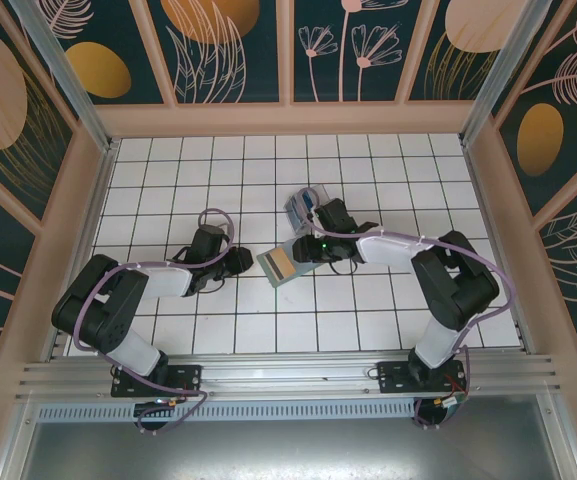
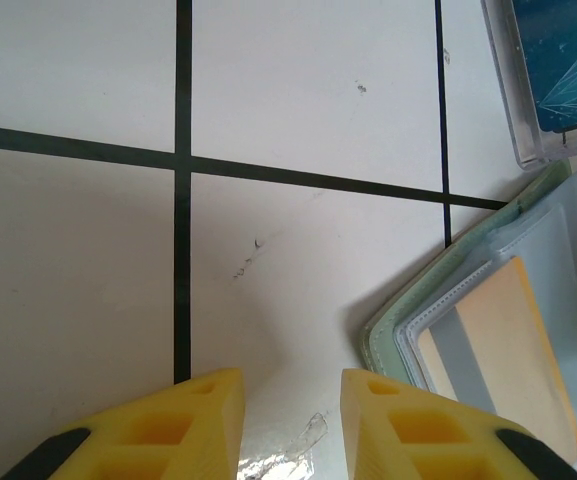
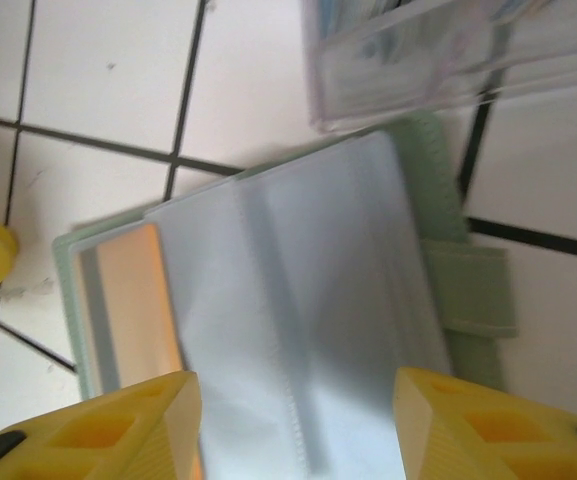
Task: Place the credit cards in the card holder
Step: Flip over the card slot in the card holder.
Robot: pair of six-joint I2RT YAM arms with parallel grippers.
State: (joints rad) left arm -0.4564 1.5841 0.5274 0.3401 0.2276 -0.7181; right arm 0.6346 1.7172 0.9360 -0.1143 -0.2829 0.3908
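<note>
The card holder (image 1: pixel 280 265) lies open on the white tiles, sage green with pale clear sleeves (image 3: pixel 298 290). An orange-yellow credit card (image 2: pixel 508 350) with a grey stripe sits inside one sleeve at its left end (image 3: pixel 133 300). My right gripper (image 3: pixel 296 395) hovers open over the sleeves, its fingers wide apart with nothing between them. Just left of the holder's corner (image 2: pixel 393 335), my left gripper (image 2: pixel 290 400) is low over bare tile and open, holding nothing. Blue credit cards (image 2: pixel 573 60) lie in a clear box.
The clear plastic box (image 1: pixel 303 207) stands right behind the card holder, touching or nearly touching its far edge (image 3: pixel 428 60). A scrap of clear tape (image 2: pixel 303 440) is stuck on the tile between the left fingers. Patterned walls enclose the tiled floor.
</note>
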